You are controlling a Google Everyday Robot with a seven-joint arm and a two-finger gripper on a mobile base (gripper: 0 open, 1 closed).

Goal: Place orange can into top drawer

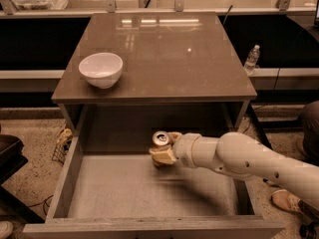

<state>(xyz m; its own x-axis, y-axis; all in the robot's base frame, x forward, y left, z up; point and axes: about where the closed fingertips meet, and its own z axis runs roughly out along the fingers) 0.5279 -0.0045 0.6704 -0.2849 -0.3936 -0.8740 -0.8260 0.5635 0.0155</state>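
The top drawer (pixel 75 169) stands pulled out below the cabinet top, its pale speckled floor showing. My gripper (pixel 164 147) reaches in from the right on a white arm and is opening around the orange can (pixel 160 139). The can is upright, its silver top showing, set down on the drawer floor near the back middle of the drawer. My fingers (pixel 163 156) wrap its sides and hide most of its body.
A white bowl (pixel 100 69) sits on the left of the brown cabinet top (pixel 164 54). A clear plastic bottle (pixel 251 59) stands on a ledge at the right. A shoe (pixel 286 201) is on the floor at the right.
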